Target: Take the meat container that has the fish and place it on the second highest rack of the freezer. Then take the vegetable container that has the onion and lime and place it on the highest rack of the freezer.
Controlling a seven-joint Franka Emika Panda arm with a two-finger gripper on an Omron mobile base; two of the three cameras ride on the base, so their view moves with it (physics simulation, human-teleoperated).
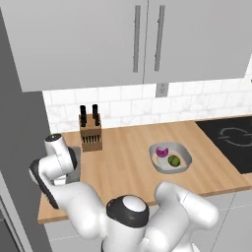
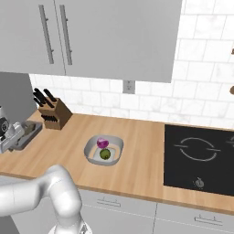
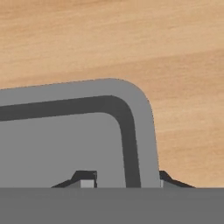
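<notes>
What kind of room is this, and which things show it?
Most likely a home kitchen: a wooden counter with a knife block, a black cooktop set into it, and wall cupboards above a tiled wall.

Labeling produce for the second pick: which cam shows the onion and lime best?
Left base view: the onion and lime sit unobstructed in the vegetable container, slightly larger. Right base view shows both too, onion behind lime. The hand view looks at the meat container rim.

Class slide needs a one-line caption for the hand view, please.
Gripper straddling the rim of the meat container, one fingertip each side, above the wooden counter.
</notes>
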